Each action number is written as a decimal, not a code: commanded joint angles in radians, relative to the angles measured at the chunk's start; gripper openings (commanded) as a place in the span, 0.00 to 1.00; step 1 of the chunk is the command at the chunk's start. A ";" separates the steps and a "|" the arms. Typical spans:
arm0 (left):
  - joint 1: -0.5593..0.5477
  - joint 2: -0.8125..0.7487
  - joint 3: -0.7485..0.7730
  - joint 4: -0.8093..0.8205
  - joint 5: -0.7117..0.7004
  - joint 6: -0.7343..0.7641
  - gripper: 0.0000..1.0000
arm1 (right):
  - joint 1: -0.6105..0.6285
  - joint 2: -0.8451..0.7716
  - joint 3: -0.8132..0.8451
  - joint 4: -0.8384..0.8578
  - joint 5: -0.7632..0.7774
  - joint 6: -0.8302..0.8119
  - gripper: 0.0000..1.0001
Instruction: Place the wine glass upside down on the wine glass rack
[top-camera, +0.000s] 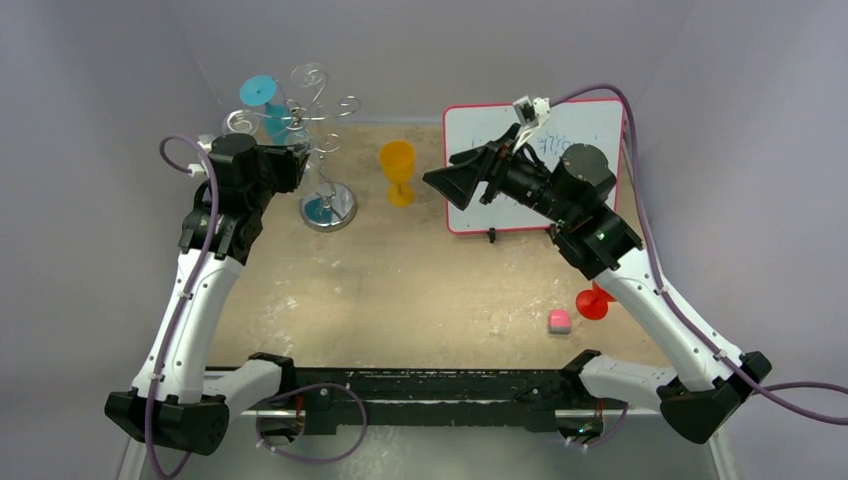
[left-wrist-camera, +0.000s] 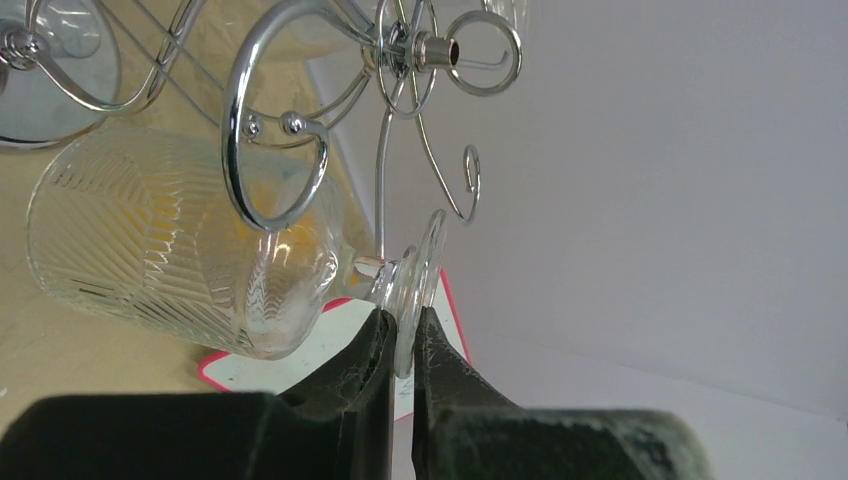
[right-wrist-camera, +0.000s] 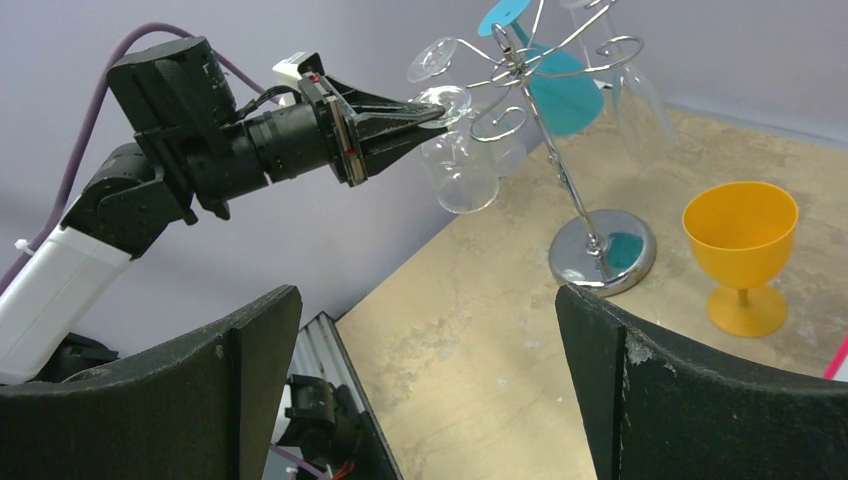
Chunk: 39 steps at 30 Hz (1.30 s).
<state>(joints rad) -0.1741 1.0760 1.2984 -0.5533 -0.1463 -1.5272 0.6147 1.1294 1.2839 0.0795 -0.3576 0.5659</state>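
My left gripper (left-wrist-camera: 402, 330) is shut on the round foot of a clear ribbed wine glass (left-wrist-camera: 170, 240). It holds the glass up among the rack's curled arms, bowl hanging downward and tilted. The silver wire wine glass rack (left-wrist-camera: 270, 130) has a spiral arm right in front of the bowl. In the right wrist view the left gripper (right-wrist-camera: 425, 108) holds the glass (right-wrist-camera: 465, 170) beside the rack's stem (right-wrist-camera: 560, 150). In the top view the left gripper (top-camera: 300, 165) is at the rack (top-camera: 320, 140). My right gripper (top-camera: 440, 180) is open and empty, in the air over mid-table.
A teal glass (right-wrist-camera: 560, 80) and another clear glass (right-wrist-camera: 640, 110) hang on the rack. A yellow goblet (top-camera: 397, 170) stands right of the rack's base (top-camera: 328, 208). A whiteboard (top-camera: 590, 125) lies at the back right, a red glass (top-camera: 593, 300) and a pink eraser (top-camera: 559, 320) at the front right.
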 joint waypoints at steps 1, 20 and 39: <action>0.020 -0.008 0.063 0.138 -0.041 -0.030 0.00 | -0.001 -0.033 -0.003 0.013 0.033 -0.040 1.00; 0.115 0.029 0.029 0.228 -0.026 -0.036 0.00 | -0.001 -0.042 -0.004 0.014 0.039 -0.058 1.00; 0.168 0.008 0.016 0.204 -0.063 -0.006 0.00 | -0.002 -0.028 -0.005 0.020 0.035 -0.067 1.00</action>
<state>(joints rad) -0.0139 1.1259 1.2976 -0.4698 -0.1951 -1.5501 0.6147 1.1160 1.2839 0.0563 -0.3309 0.5182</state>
